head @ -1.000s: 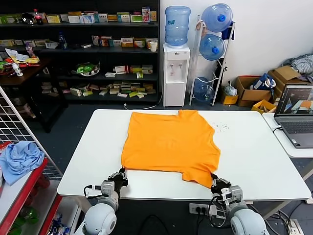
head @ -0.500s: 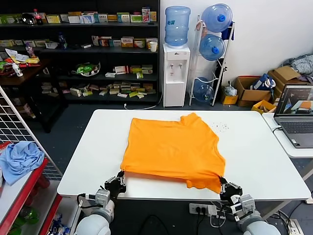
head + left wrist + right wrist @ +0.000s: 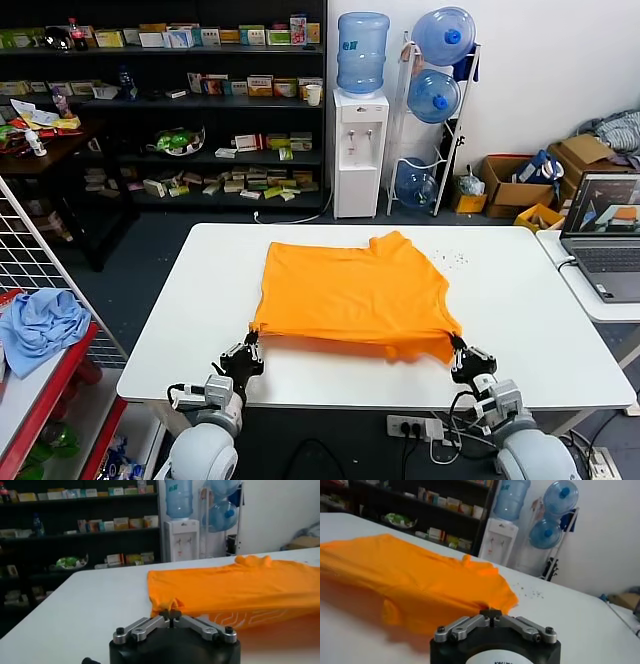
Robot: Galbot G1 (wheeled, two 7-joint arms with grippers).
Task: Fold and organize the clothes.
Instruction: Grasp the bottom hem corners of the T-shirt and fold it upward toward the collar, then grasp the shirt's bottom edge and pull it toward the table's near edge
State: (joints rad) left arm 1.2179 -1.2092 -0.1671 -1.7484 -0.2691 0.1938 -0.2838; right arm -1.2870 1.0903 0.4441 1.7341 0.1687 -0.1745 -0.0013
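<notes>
The orange T-shirt [image 3: 350,290] lies spread on the white table [image 3: 520,320], its near hem lifted off the surface. My left gripper [image 3: 254,338] is shut on the near left corner of the shirt [image 3: 220,587]. My right gripper [image 3: 455,340] is shut on the near right corner [image 3: 425,580]. Both hold the hem a little above the table, so the near edge hangs between them. White lettering shows on the underside in the left wrist view [image 3: 240,617].
A laptop [image 3: 603,235] stands on a side table at the right. A light blue cloth [image 3: 40,325] lies on a red rack at the left. Shelves, a water dispenser [image 3: 360,150] and bottle rack stand behind the table.
Both grippers first pulled the shirt's near corners toward the table's front edge, then lifted them and moved them away from me, raising the near hem.
</notes>
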